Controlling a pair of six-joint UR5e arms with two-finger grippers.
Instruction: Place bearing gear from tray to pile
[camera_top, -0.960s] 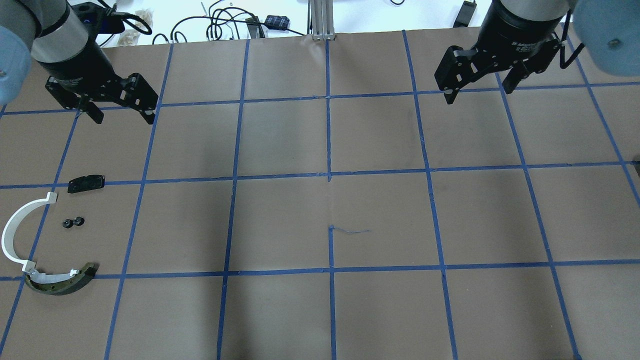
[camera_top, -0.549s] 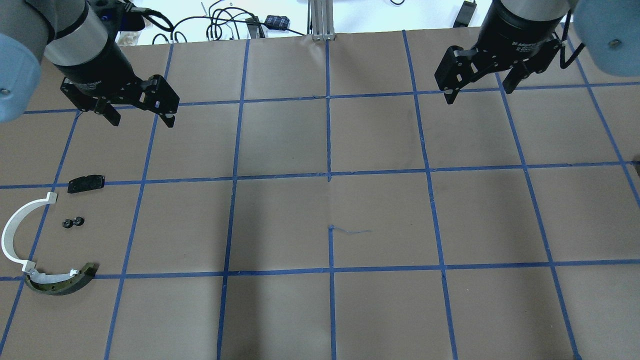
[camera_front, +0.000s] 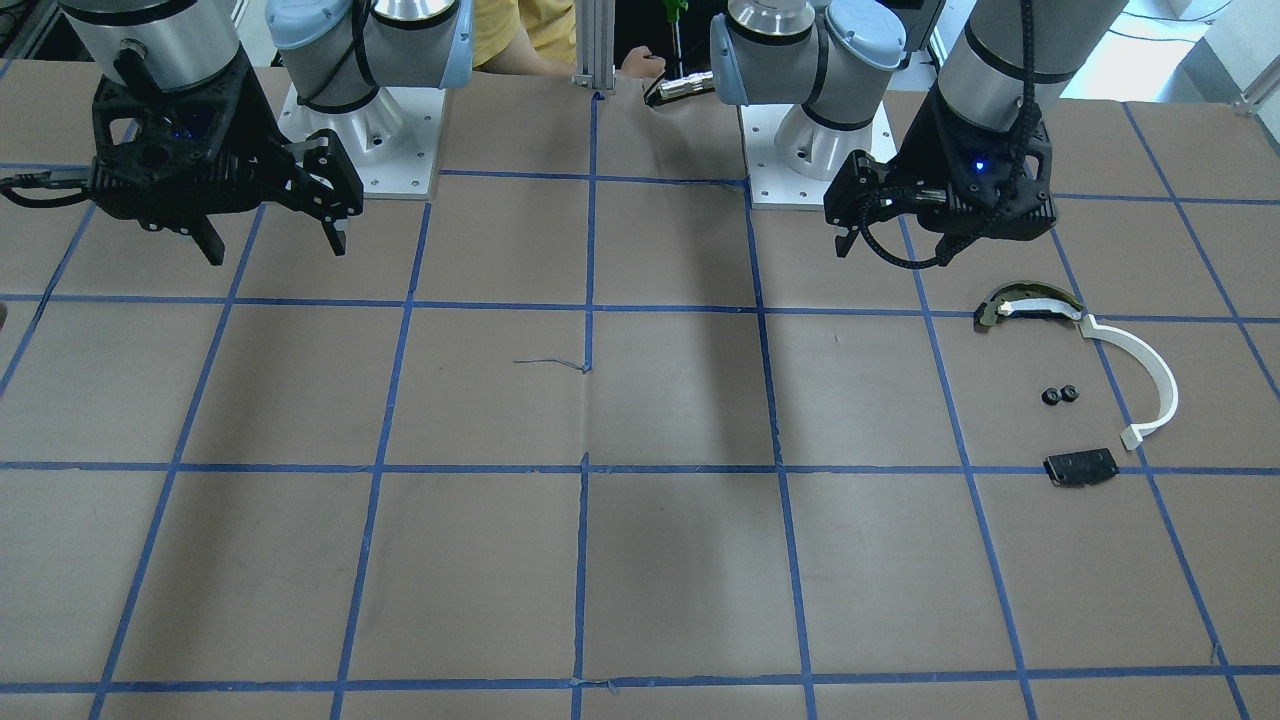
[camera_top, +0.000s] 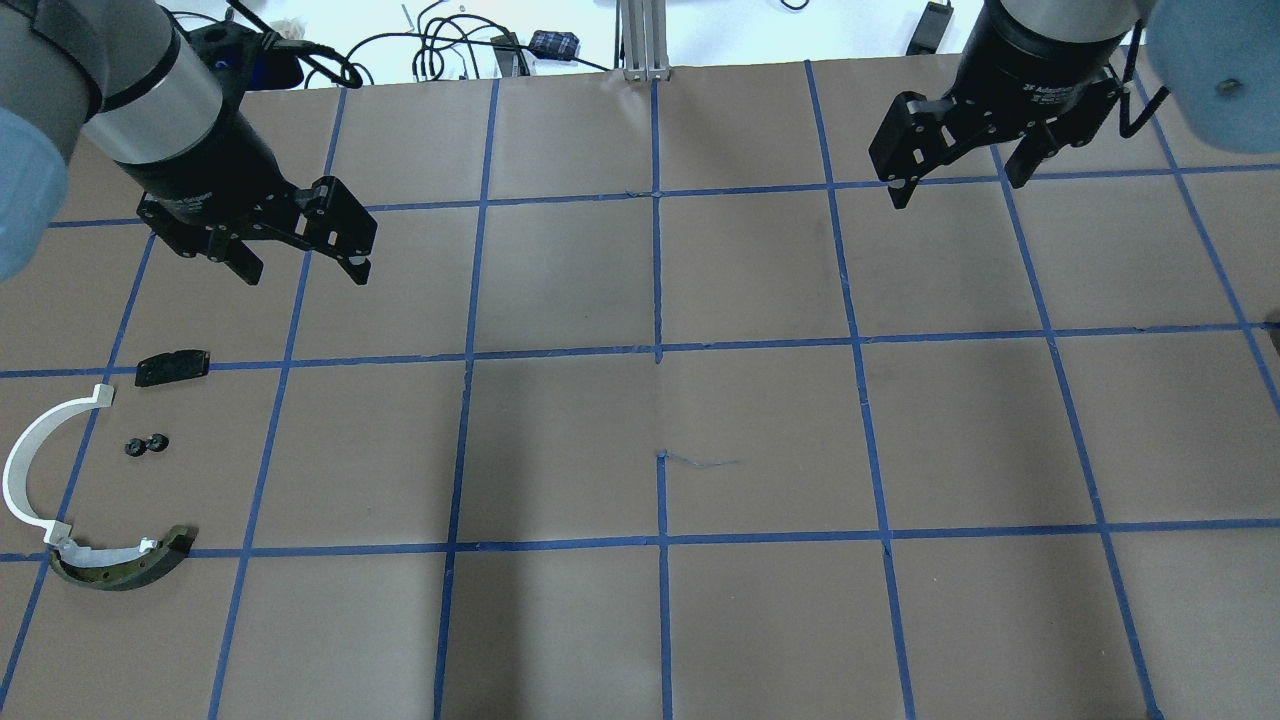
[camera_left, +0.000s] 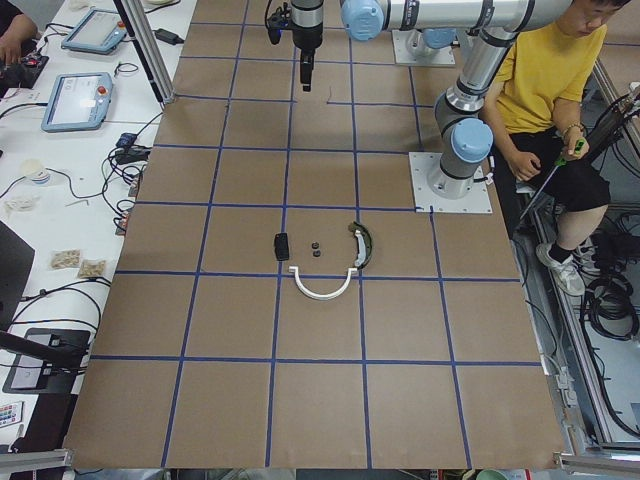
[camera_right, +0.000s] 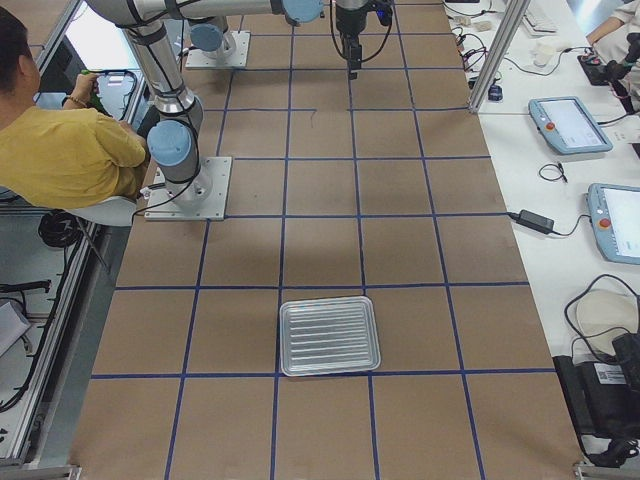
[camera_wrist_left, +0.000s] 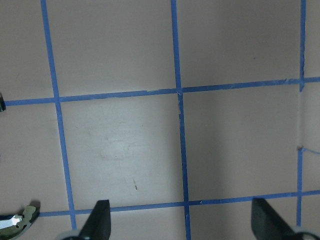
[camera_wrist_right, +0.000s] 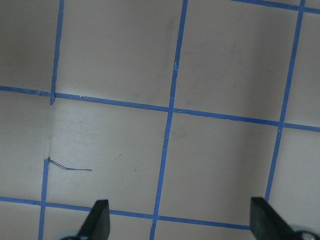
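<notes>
White lettering on the right gripper (camera_top: 957, 188) collar starts "2F"; the rest is too small to read. Both arms point down over the table, upper left and upper right of the overhead frame. The left gripper (camera_top: 305, 272) and the right both have fingers spread, holding nothing. Pile at lower left: two small black round parts (camera_top: 146, 445) side by side, the pair running left-right, between white arc (camera_top: 25, 455) and black plate (camera_top: 173, 366), olive-edged piece (camera_top: 120, 575) below. Silver tray (camera_right: 330, 335) sits low-centre in the right side view.

The only legible marking is white lettering on the black body of the right gripper (camera_top: 957, 185), beginning "2F Adaptive", the remainder too small to read; comparable white print on the left gripper (camera_top: 305, 272) is illegible.
</notes>
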